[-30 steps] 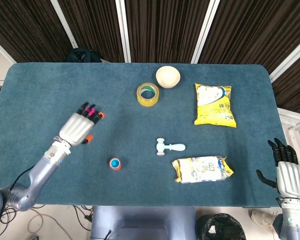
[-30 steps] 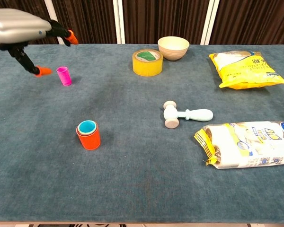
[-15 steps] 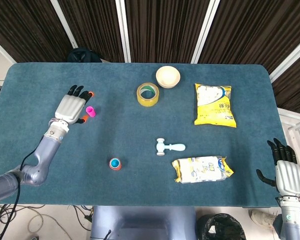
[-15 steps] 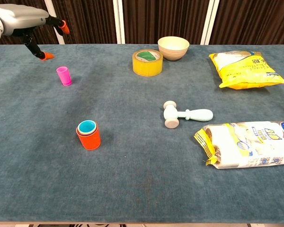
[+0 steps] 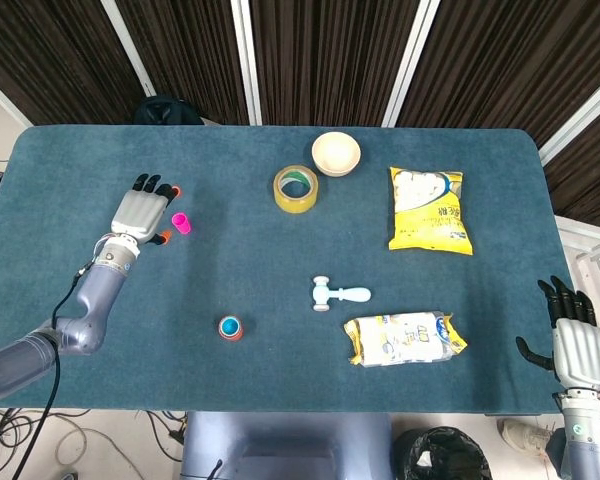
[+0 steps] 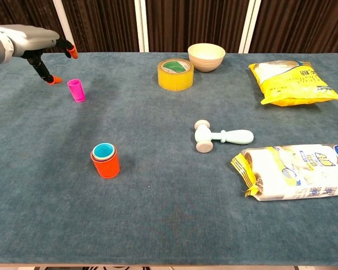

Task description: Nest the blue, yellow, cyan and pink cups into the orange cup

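Pink cup (image 6: 75, 90) stands upright and alone on the desk (image 6: 169, 225), far-left area, well apart from the orange cup (image 6: 106, 164). The orange cup sits nearer the front edge, left of centre. A cyan cup (image 6: 103, 150) shows at its mouth, with a thin pale rim around it – probably the yellow one; the blue cup cannot be made out, presumably buried lower in the stack.

Progress, as judged: 3 of 4 cups appear nested, 1 left – the pink one. Remaining steps: grasp it, carry it to the orange cup, seat it inside the cyan.

Left robot hand (image 5: 140, 211) is just beside the pink cup (image 5: 181, 223), on the side away from the desk centre. Fingers (image 6: 71, 52) spread, orange tips visible, nothing held. In the chest view 1 tip hangs close to the cup's left side, with a gap showing; no contact that I can confirm.

Right robot hand (image 5: 578, 345) is off the desk's front-right corner, fingers extended and apart, empty, well away from both cups.
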You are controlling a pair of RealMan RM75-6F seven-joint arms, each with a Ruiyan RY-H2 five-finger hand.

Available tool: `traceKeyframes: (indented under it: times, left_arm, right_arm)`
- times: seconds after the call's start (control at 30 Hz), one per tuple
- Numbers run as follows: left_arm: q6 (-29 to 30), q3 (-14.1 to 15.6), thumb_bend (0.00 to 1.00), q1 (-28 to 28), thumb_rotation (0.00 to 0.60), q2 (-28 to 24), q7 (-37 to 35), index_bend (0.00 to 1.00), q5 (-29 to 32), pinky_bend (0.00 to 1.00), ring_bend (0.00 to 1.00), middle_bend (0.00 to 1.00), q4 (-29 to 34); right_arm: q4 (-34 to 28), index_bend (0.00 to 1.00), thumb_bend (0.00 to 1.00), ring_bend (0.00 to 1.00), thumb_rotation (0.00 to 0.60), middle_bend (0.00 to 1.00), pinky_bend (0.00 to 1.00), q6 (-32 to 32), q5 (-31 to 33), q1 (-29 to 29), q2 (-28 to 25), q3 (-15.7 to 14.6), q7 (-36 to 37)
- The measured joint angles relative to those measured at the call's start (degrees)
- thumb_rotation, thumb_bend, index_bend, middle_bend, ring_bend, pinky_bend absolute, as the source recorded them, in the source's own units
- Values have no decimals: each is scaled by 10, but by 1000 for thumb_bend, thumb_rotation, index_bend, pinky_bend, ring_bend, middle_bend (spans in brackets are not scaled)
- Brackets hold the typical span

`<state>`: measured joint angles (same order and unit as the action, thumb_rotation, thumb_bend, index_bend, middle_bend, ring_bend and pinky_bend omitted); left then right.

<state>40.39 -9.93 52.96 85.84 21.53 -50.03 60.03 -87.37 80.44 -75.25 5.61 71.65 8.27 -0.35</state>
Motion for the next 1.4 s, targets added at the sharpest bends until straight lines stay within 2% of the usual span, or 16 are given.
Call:
traceKeyframes:
  times: [0.23, 0.73, 1.13, 1.4]
  left_arm:
    - [-26, 2, 267, 7, 600, 41, -37, 270, -24, 5, 0, 175, -70]
    - [-54, 11, 271, 10, 600, 97, -90, 334, -78, 5, 0, 178, -167]
    - [-60, 10, 297, 15, 600, 128, -119, 381, -112, 5, 0, 186, -213]
    - [-57, 8, 305, 13, 600, 131, -131, 406, -127, 5, 0, 196, -220]
  right_arm:
    - [11, 106, 324, 96, 600, 44, 3, -9, 8, 3, 8, -1, -10]
    - [25, 106, 324, 96, 600, 44, 3, -15, 13, 7, 18, -1, -17]
    - [28, 106, 324, 96, 600, 44, 3, -17, 14, 7, 20, -1, -16]
    - [25, 106, 324, 96, 600, 44, 3, -19, 13, 7, 18, -2, -11]
